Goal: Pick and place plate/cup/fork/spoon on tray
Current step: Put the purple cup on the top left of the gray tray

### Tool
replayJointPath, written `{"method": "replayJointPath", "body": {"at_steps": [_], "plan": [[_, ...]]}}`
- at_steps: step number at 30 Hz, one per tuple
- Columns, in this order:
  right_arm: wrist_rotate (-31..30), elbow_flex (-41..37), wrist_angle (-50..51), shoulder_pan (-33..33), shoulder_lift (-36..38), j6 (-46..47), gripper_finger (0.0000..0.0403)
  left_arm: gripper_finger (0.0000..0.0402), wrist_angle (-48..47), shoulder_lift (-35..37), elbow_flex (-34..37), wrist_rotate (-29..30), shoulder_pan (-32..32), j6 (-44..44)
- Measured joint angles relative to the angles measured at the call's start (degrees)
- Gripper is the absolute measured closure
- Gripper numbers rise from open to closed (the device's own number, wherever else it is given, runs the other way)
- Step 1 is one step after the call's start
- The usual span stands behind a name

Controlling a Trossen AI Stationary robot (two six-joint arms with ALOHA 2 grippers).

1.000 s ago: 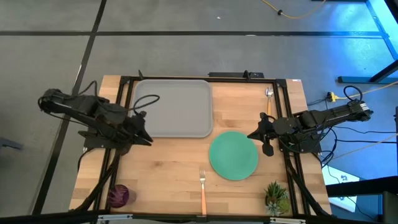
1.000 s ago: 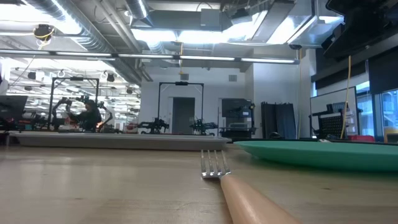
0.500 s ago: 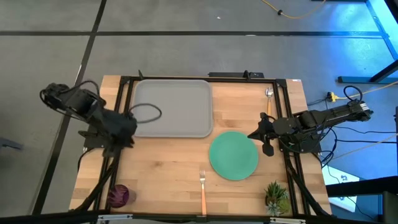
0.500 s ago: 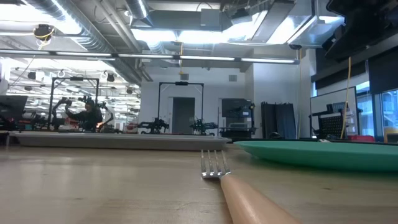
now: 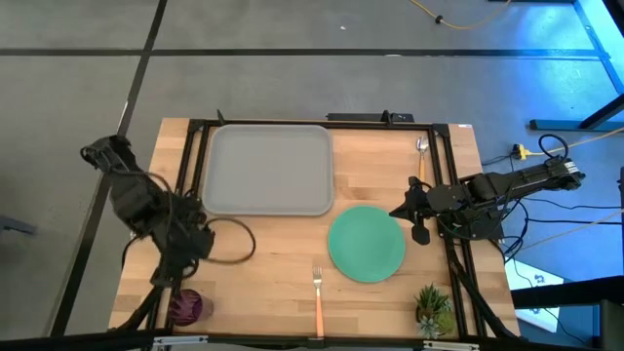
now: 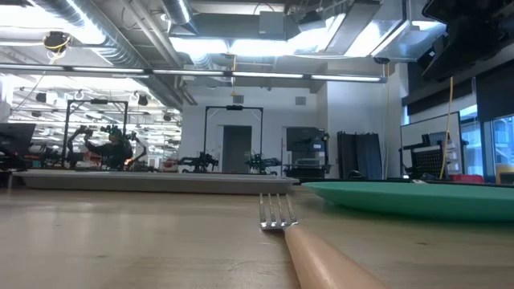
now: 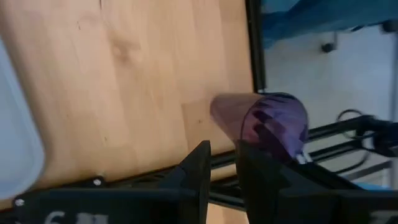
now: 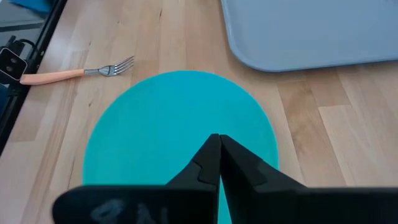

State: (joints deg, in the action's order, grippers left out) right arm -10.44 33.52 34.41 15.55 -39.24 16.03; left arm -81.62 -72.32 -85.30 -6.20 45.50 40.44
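The purple cup (image 5: 185,305) stands at the table's near left corner; in the left wrist view the cup (image 7: 273,124) is just ahead of the fingers. My left gripper (image 5: 188,253) (image 7: 222,158) is above the table a little on the far side of the cup, pointing toward it, its fingers a narrow gap apart and empty. The teal plate (image 5: 367,244) lies flat at centre right. My right gripper (image 5: 398,212) (image 8: 217,142) is shut at the plate's right edge. The fork (image 5: 317,292) lies near the front edge. The spoon (image 5: 421,153) lies at the far right. The grey tray (image 5: 268,169) lies far left.
A small green potted plant (image 5: 432,307) stands at the near right corner. A black frame (image 5: 322,121) runs around the table. A loose cable loop (image 5: 234,244) hangs by my left arm. Bare wood lies between the tray and the fork.
My left gripper has swung from the tray's near left corner toward the table's near edge and the cup, turning until it points at the near edge. The cable loop has come along with it. Nothing on the table has moved.
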Motion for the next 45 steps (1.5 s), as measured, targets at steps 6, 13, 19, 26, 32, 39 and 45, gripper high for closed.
{"method": "replayJointPath", "body": {"at_steps": [6,13,19,26,32,39,45], "plan": [[0.02,0.00,-0.02,0.00,-0.02,0.10,0.0389,0.0334,3.66,-4.95,0.00,3.70,4.57,3.61],[0.09,0.00,-0.28,0.00,-0.02,0.00,0.0389,0.0334,4.36,-10.31,0.04,3.63,7.77,7.95],[0.12,0.00,-0.24,0.00,-0.01,-0.04,0.0389,0.0334,4.73,-13.97,0.04,3.67,10.29,11.40],[0.16,0.00,-0.24,0.00,-0.01,-1.68,0.0389,0.0334,4.98,-15.17,0.04,3.87,11.91,11.99],[0.15,0.00,-0.22,0.00,0.00,-1.73,0.0389,0.0334,5.08,-15.10,0.37,4.99,11.99,12.00],[0.15,0.00,-0.20,0.00,-0.01,-1.60,0.0389,0.0334,5.38,-15.14,4.13,3.66,11.95,11.65],[0.15,0.00,-0.22,0.00,-0.01,-1.55,0.0389,0.0334,5.88,-15.10,5.50,3.60,11.95,11.59]]}}
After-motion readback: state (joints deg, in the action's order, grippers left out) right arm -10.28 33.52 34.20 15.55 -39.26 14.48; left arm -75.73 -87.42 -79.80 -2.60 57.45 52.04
